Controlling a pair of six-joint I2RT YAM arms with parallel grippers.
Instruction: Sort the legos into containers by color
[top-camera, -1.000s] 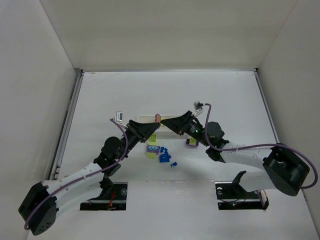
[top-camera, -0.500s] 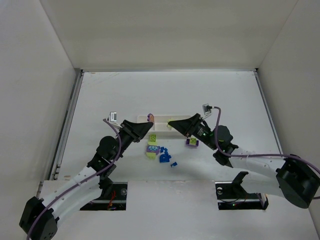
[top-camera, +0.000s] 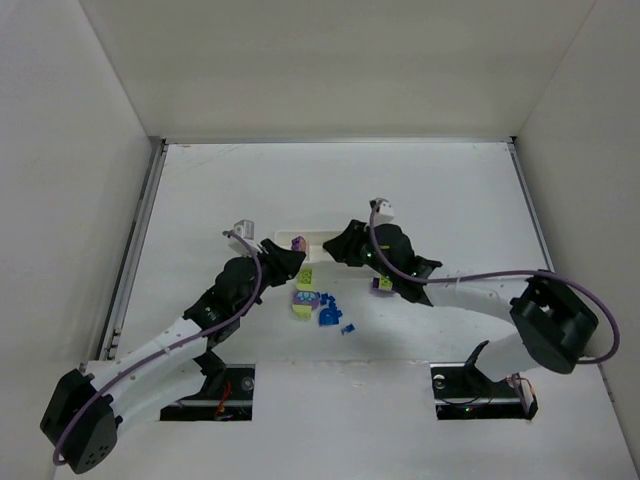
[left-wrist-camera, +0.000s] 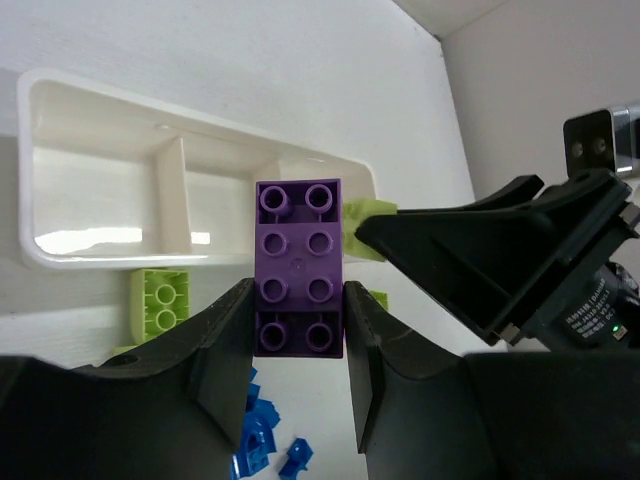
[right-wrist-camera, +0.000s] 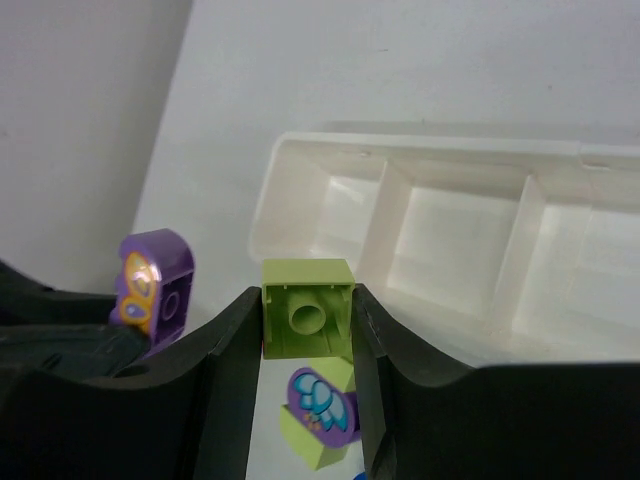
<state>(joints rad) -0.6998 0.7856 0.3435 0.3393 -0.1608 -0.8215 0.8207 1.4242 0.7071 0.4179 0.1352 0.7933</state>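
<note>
In the top view the left gripper (left-wrist-camera: 297, 300) points toward 2 o'clock, clamped on a purple brick (left-wrist-camera: 299, 230), and the right gripper (right-wrist-camera: 306, 300) points toward 9 o'clock, clamped on a lime brick (right-wrist-camera: 307, 322).

White table (top-camera: 450, 190); tray (top-camera: 320, 237); loose legos (top-camera: 326, 312)

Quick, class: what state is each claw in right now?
The left claw is closed on a purple brick.
The right claw is closed on a lime-green brick.
</note>
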